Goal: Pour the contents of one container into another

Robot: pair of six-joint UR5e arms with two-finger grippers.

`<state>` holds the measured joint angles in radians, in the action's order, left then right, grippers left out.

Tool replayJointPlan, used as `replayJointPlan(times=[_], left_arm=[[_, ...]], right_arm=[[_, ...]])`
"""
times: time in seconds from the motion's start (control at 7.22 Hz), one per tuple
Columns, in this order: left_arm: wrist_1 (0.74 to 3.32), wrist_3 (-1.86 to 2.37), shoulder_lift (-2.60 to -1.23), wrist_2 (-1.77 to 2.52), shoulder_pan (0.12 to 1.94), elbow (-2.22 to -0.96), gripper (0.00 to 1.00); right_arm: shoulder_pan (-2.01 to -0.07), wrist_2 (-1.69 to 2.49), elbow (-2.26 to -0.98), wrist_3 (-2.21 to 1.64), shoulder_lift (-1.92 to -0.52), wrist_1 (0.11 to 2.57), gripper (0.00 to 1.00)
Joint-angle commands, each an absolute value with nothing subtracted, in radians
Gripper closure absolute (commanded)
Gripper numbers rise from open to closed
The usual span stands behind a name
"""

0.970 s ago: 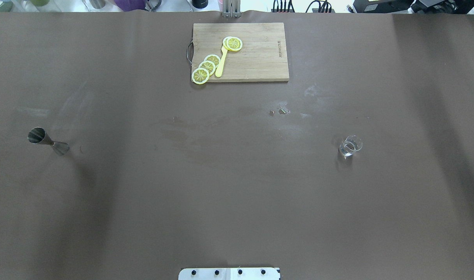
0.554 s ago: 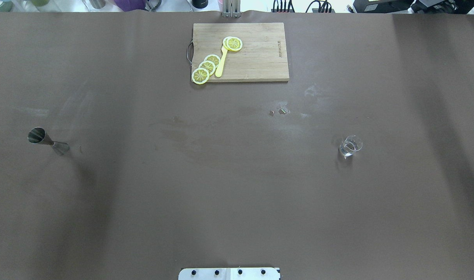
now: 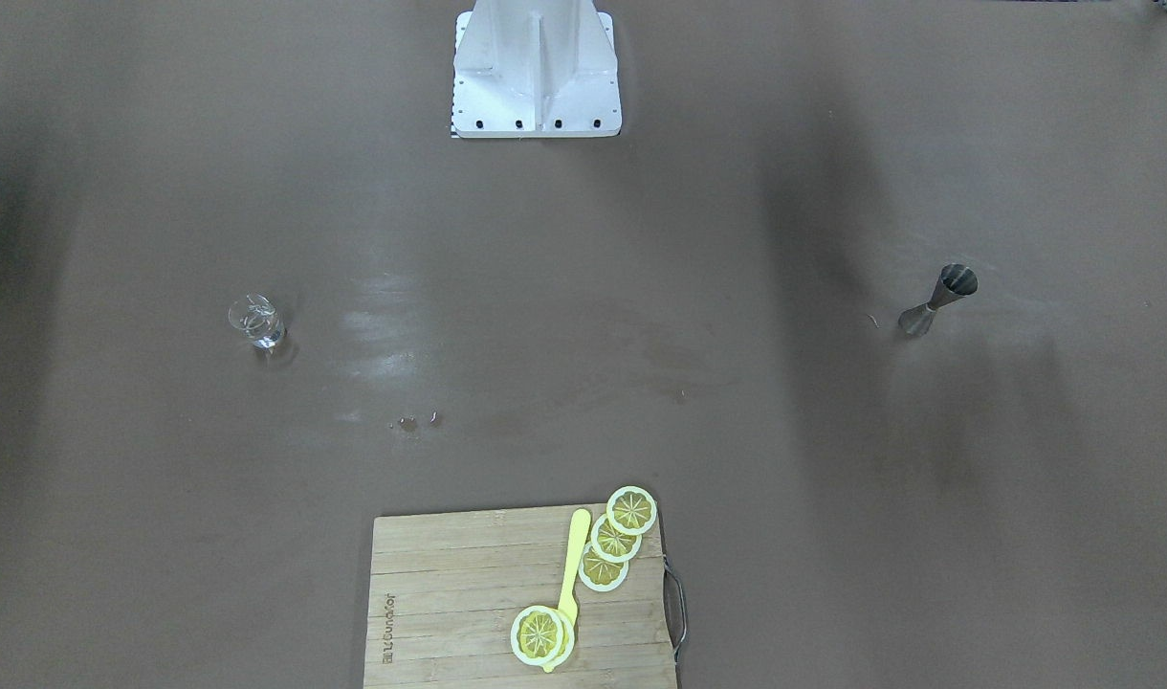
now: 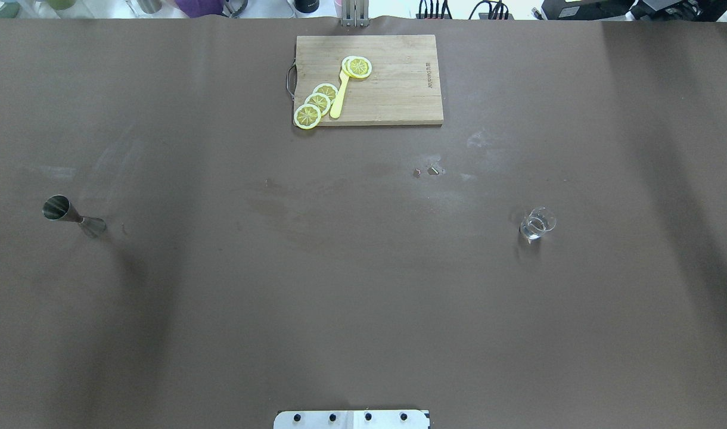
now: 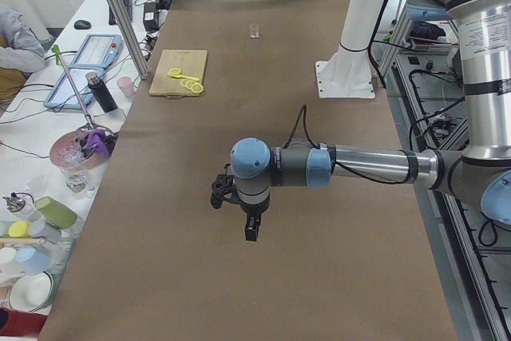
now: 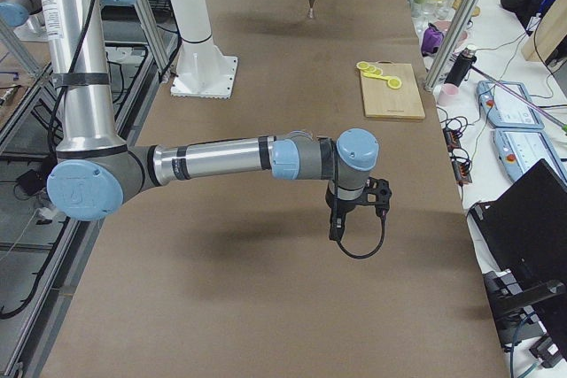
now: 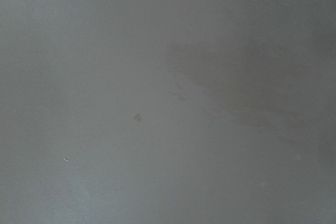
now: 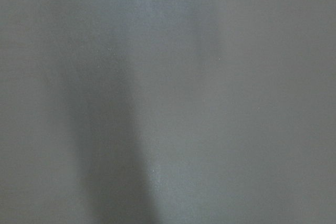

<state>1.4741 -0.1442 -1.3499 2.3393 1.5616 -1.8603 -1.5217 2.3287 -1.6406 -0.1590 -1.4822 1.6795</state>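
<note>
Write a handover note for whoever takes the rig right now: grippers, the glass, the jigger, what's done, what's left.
Left gripper: above the bare table, holding neither container; cannot tell if open or shut.
Right gripper: the same on its side.
Glass: upright on the robot's right; contents hard to make out.
Jigger: upright on the robot's far left, well apart from the glass.
Done: nothing, both untouched.
Left: grasp the glass, bring it to the jigger, pour.
</note>
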Motion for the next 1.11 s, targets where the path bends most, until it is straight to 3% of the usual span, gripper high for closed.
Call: replayJointPlan(times=[0.0, 0.69, 0.97], left_arm=[[1.474, -0.144, -1.350, 2.339, 1.562, -1.859, 0.01], [1.474, -0.144, -1.351, 2.338, 1.557, -1.847, 0.01], [1.474, -0.144, -1.351, 2.338, 1.557, -1.845, 0.01]], right_arm=[[-1.490, 2.353, -1.609, -0.158, -1.415, 1.640, 0.00], [-1.352, 2.421, -1.491, -0.167, -1.306, 1.203, 0.00], [-1.310, 2.498, -1.369, -0.163, -1.307, 0.932, 0.00]])
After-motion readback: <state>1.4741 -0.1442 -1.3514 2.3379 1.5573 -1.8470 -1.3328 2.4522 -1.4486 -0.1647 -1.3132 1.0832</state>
